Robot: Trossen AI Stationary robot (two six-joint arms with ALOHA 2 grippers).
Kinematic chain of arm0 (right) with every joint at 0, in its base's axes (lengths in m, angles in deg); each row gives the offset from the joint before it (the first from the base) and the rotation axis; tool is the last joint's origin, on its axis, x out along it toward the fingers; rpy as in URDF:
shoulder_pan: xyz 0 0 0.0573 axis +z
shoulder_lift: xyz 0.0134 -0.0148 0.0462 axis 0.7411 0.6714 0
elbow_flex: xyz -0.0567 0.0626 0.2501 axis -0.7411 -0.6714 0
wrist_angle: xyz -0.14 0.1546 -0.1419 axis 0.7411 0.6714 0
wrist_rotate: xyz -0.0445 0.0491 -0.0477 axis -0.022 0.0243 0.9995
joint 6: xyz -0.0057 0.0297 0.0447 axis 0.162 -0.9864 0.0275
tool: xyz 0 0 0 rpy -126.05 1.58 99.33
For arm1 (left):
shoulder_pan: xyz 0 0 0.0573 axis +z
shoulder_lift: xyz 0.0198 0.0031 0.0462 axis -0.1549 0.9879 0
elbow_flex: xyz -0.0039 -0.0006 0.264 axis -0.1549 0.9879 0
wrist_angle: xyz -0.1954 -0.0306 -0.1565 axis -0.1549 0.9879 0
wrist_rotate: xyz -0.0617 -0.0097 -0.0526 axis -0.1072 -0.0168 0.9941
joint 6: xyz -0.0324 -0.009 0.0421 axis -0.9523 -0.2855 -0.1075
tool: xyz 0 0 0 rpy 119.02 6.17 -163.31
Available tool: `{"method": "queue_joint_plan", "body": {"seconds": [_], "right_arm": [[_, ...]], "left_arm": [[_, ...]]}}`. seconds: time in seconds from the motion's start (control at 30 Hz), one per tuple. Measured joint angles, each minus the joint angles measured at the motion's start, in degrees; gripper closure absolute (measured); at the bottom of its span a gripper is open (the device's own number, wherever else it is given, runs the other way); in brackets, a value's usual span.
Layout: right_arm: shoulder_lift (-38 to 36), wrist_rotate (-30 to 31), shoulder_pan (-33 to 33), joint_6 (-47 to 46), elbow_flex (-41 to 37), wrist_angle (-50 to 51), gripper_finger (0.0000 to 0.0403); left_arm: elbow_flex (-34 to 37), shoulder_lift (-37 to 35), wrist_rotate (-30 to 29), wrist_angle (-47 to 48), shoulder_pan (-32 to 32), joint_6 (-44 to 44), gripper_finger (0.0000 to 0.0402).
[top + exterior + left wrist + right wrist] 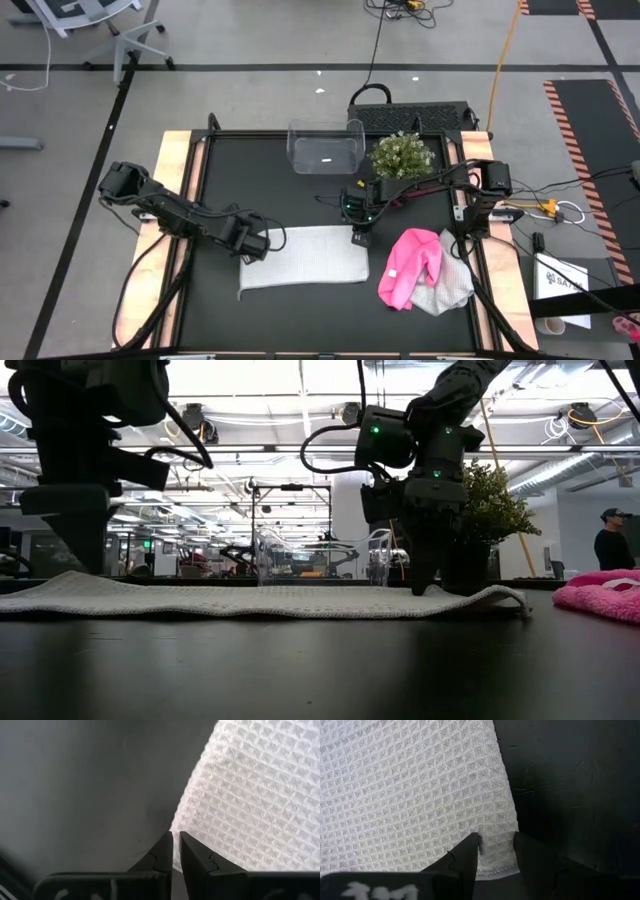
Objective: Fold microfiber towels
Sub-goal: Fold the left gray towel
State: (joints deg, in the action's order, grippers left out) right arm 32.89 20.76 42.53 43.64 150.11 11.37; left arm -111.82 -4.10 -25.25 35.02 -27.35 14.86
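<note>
The clear bin [325, 146] stands at the desk's [300, 310] far edge, seemingly empty, though a pale mark shows through its floor. The spread white towel [305, 256] lies mid-desk; the pink towel [410, 265] is heaped on a grey towel [447, 288] near the right edge. Only the wrist views show the grips: the left gripper [176, 851], fingers nearly together, pinches the white towel's left far corner; the right gripper [496, 852], fingers moderately apart, straddles its right far corner. The low view shows that towel lying flat.
</note>
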Motion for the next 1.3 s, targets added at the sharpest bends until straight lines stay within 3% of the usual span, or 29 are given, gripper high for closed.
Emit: {"method": "queue_joint_plan", "body": {"seconds": [0.37,0.63,0.83,1.03,1.17,1.3], "right_arm": [[0.1,0.0,0.0,0.0,0.0,0.0,0.0277],[0.1,0.1,0.0,0.0,0.0,0.0,0.0277],[0.1,0.2,0.0,0.0,0.0,-0.1,0.0277],[0.1,0.2,0.0,0.0,-0.1,-0.1,0.0277],[0.1,0.2,0.0,0.0,-0.1,-0.2,0.0277],[0.2,0.1,0.0,0.0,-0.1,-0.5,0.0277]], "left_arm": [[0.0,0.0,-0.6,0.1,-0.1,0.2,0.0366],[0.0,0.0,2.4,-3.6,-2.2,3.9,0.0366],[0.1,0.2,0.0,-5.4,-3.5,4.9,0.0366],[5.5,0.2,-0.1,-5.3,-3.3,2.2,0.0366],[7.9,0.0,0.3,-3.3,-3.3,-0.7,0.0366],[5.9,-0.5,0.3,3.4,-3.3,-0.5,0.0366]]}}
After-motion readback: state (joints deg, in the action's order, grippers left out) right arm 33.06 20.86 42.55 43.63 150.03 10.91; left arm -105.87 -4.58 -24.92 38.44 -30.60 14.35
